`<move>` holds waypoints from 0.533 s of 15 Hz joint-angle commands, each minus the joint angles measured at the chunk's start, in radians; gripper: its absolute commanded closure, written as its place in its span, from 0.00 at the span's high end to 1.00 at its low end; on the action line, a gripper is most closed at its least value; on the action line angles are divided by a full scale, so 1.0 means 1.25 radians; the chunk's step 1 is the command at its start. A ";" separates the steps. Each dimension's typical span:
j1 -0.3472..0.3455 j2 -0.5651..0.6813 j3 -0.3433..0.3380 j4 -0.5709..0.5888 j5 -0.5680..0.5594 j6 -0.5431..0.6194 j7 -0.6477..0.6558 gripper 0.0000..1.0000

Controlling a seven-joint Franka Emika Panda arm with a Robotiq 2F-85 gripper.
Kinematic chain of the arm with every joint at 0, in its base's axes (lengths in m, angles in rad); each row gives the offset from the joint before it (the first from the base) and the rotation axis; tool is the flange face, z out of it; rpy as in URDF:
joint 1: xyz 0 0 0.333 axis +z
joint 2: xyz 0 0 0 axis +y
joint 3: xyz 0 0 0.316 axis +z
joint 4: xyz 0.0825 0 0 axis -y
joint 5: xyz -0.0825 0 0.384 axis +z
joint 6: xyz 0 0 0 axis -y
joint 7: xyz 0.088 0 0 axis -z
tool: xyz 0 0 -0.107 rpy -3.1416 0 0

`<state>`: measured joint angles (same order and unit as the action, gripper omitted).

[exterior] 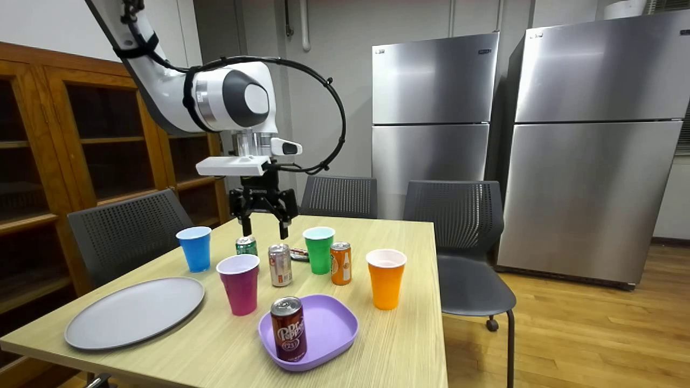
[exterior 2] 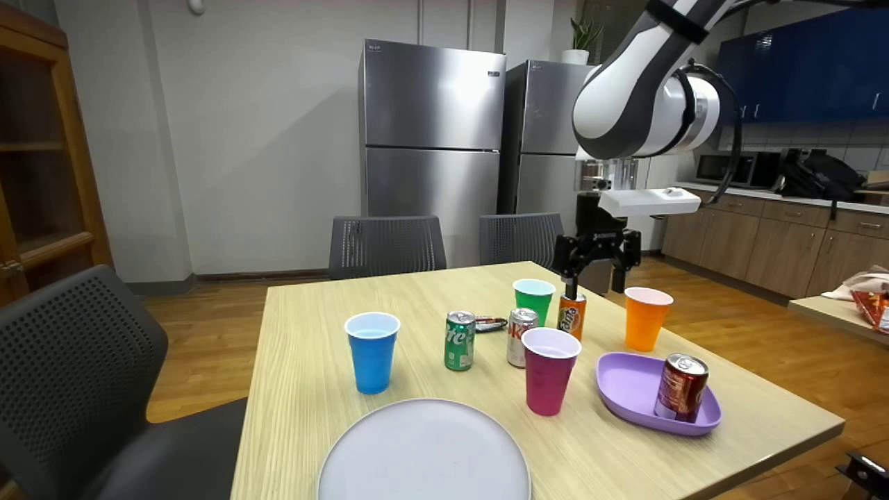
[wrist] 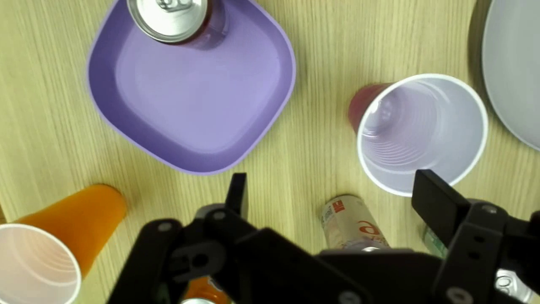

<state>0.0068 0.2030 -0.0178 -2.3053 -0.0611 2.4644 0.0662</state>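
The fingers (wrist: 438, 198) are released, spread wide with only air between them, and hang above the desk (exterior 2: 312, 312). Lower down, in the gap between them as the wrist view shows it, a silver can (exterior: 280, 265) stands upright on the desk. Near it stands a maroon cup (exterior: 240, 285), its rim partly covered by one finger in that view. A green can (exterior 2: 459, 340) shows behind that same finger, and an orange can (exterior: 340, 264) behind the opposite one, both mostly hidden there. A green cup (exterior: 319, 250) stands near the orange can. Farther out, past the orange can, is an orange cup (exterior: 386, 283); past the silver can lies a purple tray (exterior: 334, 323) with a dark red can (exterior: 288, 328) standing in it near the edge. A blue cup (exterior 2: 373, 357) stands beyond the green can, and a grey plate (exterior 2: 424, 451) lies past the maroon cup. Well beyond the fingers, chairs (exterior: 453, 215) and fridges (exterior: 593, 161) stand past the desk.
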 commanded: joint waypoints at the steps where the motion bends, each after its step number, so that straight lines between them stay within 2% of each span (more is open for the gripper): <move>1: 0.015 0.001 0.031 0.023 0.022 -0.012 -0.038 1.00; 8: 0.048 0.047 0.076 0.045 0.038 0.004 -0.060 1.00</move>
<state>0.0571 0.2274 0.0573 -2.2817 -0.0340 2.4682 0.0292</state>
